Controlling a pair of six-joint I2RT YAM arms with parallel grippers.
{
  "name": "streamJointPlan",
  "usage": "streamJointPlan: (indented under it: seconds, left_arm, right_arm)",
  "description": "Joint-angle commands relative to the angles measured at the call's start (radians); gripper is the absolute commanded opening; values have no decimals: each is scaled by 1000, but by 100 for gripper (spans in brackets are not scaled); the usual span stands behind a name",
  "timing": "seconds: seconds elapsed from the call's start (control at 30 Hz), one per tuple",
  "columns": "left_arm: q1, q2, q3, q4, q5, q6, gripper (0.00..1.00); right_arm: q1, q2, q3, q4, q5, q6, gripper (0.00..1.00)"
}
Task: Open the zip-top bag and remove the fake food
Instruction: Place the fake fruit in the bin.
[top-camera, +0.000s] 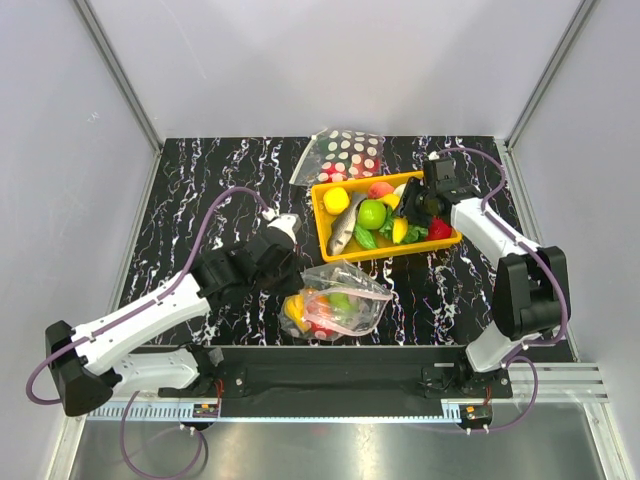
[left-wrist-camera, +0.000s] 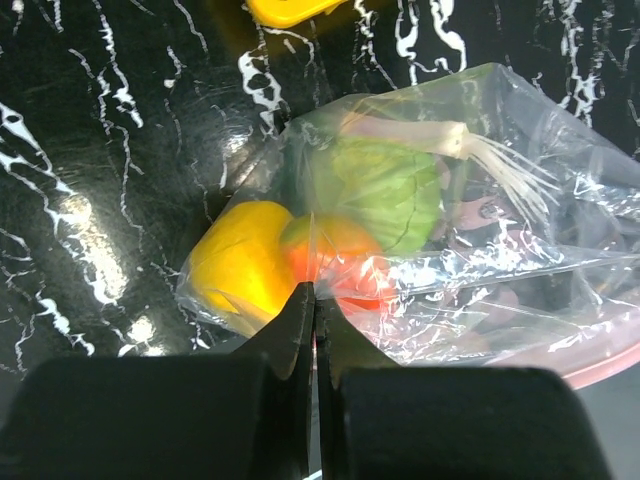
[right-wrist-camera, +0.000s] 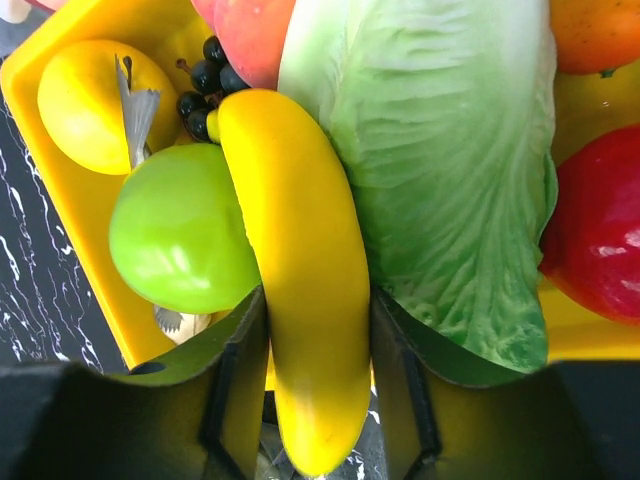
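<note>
Top view: one zip-top bag (top-camera: 345, 298) is lying at the table's (top-camera: 200, 190) near edge, with one yellow tray (top-camera: 322, 215) behind it.
Left wrist: the left gripper (left-wrist-camera: 312, 300), fingers pressed together, is pinching the bag's film beside four pieces of fake food (left-wrist-camera: 240, 265).
Right wrist: the right gripper (right-wrist-camera: 320, 345) has one banana (right-wrist-camera: 300, 250) between its opening fingers over the tray.
</note>
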Motion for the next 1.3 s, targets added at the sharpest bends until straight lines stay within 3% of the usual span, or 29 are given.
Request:
streamJointPlan:
  seconds: [0.0, 0.17, 0.43, 0.93, 1.17, 1.27]
  left_arm:
    - [4, 6, 21, 95, 39, 11, 0]
    - [4, 29, 8, 133, 88, 8, 0]
    - [6, 45, -6, 155, 105, 5, 0]
    - [4, 63, -11, 179, 123, 11, 0]
    - [4, 95, 14, 202, 126, 9, 0]
    - [6, 121, 27, 210, 126, 5, 0]
  right_arm:
    - [8, 23, -8, 19, -9, -25, 52]
    - [8, 15, 33, 9, -17, -36, 68]
    - [8, -31, 111, -21, 6, -45, 75]
    - [8, -218, 159, -138, 77, -123, 77]
    - [22, -370, 139, -201, -177, -172, 71]
    - [107, -458, 127, -262, -227, -215, 69]
